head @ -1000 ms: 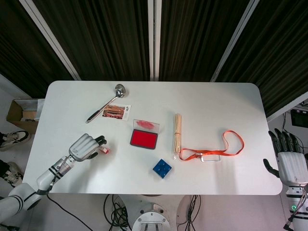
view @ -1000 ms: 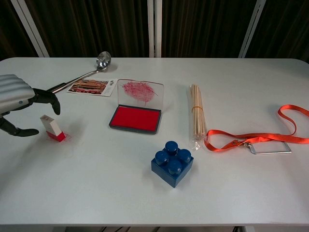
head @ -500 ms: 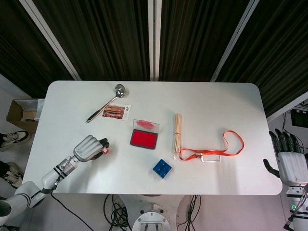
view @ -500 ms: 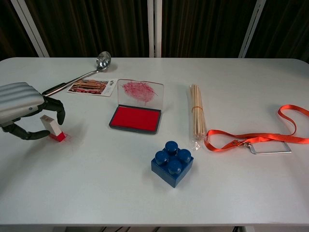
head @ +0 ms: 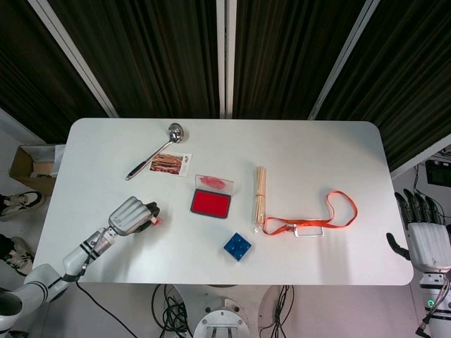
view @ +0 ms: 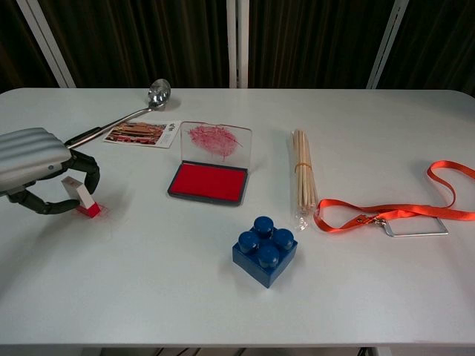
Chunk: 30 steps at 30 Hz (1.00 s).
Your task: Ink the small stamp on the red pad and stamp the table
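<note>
The left hand (view: 33, 159) hung over the near-left part of the table (view: 148, 297), its dark fingers (view: 87, 169) curled down around the small stamp (view: 80, 196); the stamp stood tilted on its red base with its white top between a finger and the thumb, yet whether they actually touched or gripped it could not be told from either view; in the head view the stamp (head: 156, 220) showed only as a red spot at the fingertips of that hand (head: 130, 215). To the right of the stamp, a little apart, lay the red pad (view: 208, 182) with its clear lid (view: 216, 141) standing open at the far edge, smeared with red ink; nothing lay between stamp and pad. Beyond the hand a picture card (view: 142, 133) lay flat, and a metal ladle (view: 126, 113) stretched away to the far left. Further right were a blue brick (view: 265, 250) near the front, a bundle of wooden sticks (view: 302, 176), and an orange lanyard (view: 397, 209) with its badge holder. The right hand (head: 427, 236) hung off the table's right edge, fingers straight and apart, holding nothing.
</note>
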Motion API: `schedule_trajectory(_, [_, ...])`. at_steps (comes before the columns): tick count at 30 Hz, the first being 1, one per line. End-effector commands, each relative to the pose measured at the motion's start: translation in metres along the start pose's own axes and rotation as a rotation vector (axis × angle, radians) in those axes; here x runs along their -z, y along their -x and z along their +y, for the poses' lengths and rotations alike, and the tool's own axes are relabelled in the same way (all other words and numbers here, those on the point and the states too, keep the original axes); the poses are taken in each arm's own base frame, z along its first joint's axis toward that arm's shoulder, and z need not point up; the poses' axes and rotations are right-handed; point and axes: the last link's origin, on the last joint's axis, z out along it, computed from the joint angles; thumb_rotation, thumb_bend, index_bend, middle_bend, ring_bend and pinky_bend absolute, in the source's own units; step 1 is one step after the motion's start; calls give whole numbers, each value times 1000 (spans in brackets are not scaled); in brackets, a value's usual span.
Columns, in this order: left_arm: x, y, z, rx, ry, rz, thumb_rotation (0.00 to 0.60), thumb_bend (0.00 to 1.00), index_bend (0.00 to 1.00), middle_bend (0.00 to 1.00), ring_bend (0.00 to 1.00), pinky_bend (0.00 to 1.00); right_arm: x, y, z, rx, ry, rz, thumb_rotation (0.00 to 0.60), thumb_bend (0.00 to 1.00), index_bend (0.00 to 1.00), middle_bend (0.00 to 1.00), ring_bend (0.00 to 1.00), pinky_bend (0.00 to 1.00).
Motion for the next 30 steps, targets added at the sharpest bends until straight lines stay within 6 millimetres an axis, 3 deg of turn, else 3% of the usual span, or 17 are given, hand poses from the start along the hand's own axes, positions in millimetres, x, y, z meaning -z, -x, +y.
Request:
schedule_trajectory(1, [0, 0, 0, 5, -1, 2, 600, 342, 510, 482, 918, 962, 0, 0, 0, 0, 1, 0, 600, 212, 0, 0, 0, 0])
schedule_trajectory(20, [-5, -3, -3, 37, -18, 23, 600, 420, 584, 554, 927, 963, 0, 1, 1, 4, 5, -4, 600, 213, 0, 0, 0, 0])
schedule_trajectory(24, [-11, -15, -4, 77, -20, 57, 600, 428, 594, 565, 931, 967, 0, 0, 1, 4, 6, -1, 600, 212, 0, 0, 0, 0])
schedule_trajectory(30, [-49, -54, 2, 196, 21, 105, 600, 430, 614, 587, 945, 982, 0, 2, 0, -2, 1, -5, 600, 213, 0, 0, 0, 0])
